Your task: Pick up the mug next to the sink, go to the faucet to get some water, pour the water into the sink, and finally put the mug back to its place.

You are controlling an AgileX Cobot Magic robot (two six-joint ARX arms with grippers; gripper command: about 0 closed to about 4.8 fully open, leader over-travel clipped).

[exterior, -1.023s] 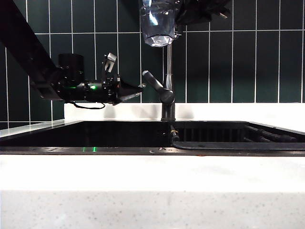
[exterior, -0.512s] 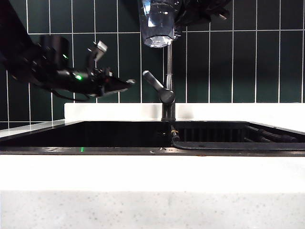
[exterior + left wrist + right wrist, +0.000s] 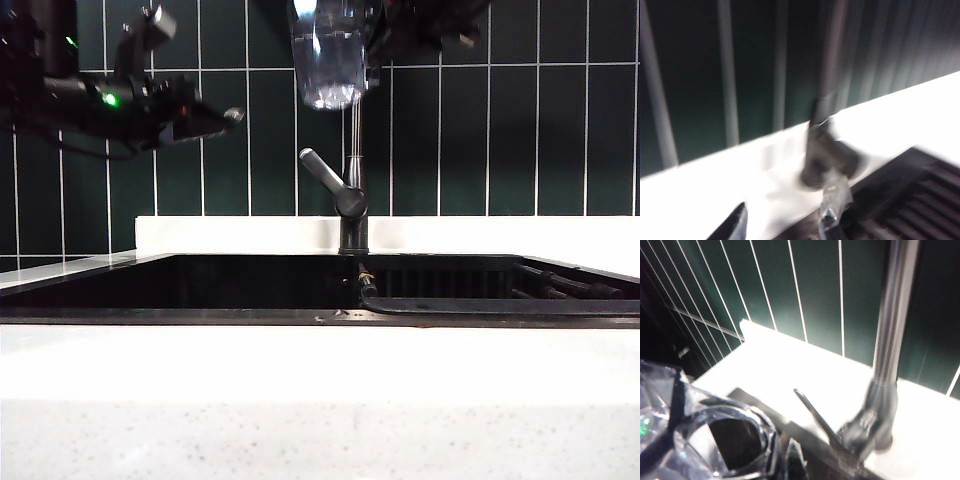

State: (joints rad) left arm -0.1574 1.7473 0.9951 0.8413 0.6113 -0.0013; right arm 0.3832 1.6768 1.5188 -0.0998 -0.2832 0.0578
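Note:
The clear faceted mug (image 3: 328, 50) hangs high above the sink (image 3: 200, 285), close beside the faucet (image 3: 351, 205) pipe. My right gripper (image 3: 378, 40) reaches in from the top and is shut on its side. In the right wrist view the mug (image 3: 705, 435) fills the near corner, its mouth dark, with the faucet (image 3: 890, 340) and its lever (image 3: 812, 412) beyond; my right gripper (image 3: 787, 462) shows only as a dark finger beside the glass. My left gripper (image 3: 232, 116) is open and empty at the upper left, well away from the lever (image 3: 322, 168). The blurred left wrist view shows the left gripper (image 3: 785, 220) partly open before the faucet base (image 3: 827, 157).
A dark green tiled wall stands behind the white speckled countertop (image 3: 320, 370). A slatted black rack (image 3: 570, 285) and a black hose (image 3: 450, 305) lie in the right half of the sink. The left arm's body fills the upper left corner.
My left gripper has lifted up and drawn back to the left, away from the faucet lever, staying open. The mug has stayed beside the faucet pipe in the right gripper.

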